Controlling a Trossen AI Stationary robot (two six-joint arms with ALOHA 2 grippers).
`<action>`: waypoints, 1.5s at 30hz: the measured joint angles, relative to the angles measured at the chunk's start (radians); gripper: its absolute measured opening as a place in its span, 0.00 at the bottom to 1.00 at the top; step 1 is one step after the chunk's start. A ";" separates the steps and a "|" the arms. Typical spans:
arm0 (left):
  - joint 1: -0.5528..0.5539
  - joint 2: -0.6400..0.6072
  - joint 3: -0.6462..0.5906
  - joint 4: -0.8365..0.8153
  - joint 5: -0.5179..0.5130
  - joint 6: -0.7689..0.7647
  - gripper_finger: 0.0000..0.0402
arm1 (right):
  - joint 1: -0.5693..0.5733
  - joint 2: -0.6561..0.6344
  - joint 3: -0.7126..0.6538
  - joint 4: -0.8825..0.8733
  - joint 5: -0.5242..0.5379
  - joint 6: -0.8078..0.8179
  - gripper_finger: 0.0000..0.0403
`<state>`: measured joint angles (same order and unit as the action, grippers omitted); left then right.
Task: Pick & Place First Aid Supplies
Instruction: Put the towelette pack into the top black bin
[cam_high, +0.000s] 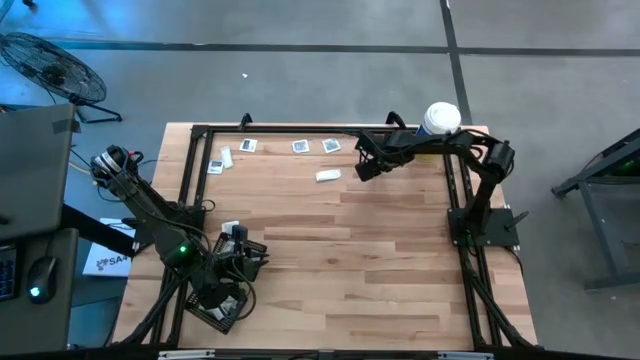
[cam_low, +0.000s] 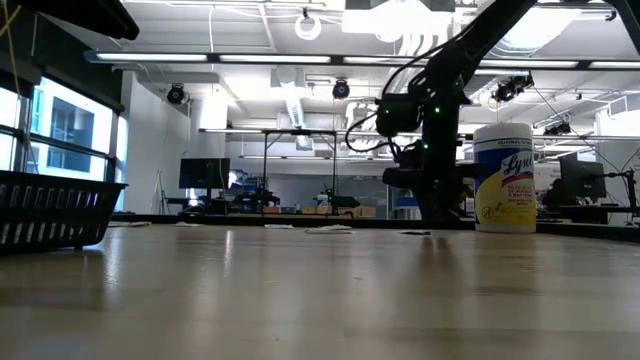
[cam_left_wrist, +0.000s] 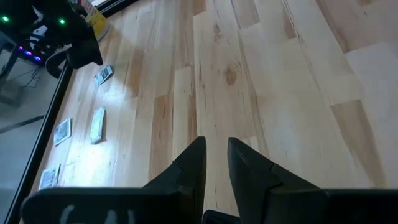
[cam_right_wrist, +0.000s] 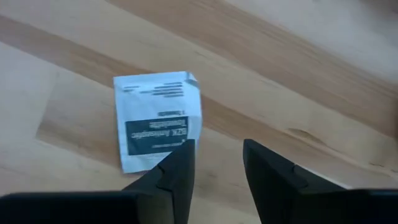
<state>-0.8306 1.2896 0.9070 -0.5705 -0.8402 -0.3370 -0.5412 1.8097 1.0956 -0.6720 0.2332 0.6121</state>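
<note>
R gripper open above antiseptic packet, off-centre; I risk pinching only its corner & flicking it away. L gripper narrowly parted, empty.

Both arms are matte black, built of slim tubular links with chunky joints and looped black cables. The left arm carries a green indicator light; the right arm shows green lights too. Fingers are dark angular wedges.
</note>
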 joint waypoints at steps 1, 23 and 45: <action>0.000 0.000 0.000 0.000 0.000 0.000 0.16 | 0.000 0.003 0.001 0.002 -0.002 -0.002 0.32; 0.000 0.000 0.000 0.000 -0.001 0.000 0.16 | 0.006 0.073 0.005 0.056 -0.029 -0.063 0.17; 0.482 -0.002 -0.205 0.574 0.446 0.127 0.16 | 0.465 -0.095 0.001 0.101 0.315 -0.144 0.01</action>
<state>-0.3491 1.2873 0.7018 0.0036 -0.3939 -0.2104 -0.0765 1.7149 1.0962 -0.5706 0.5480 0.4679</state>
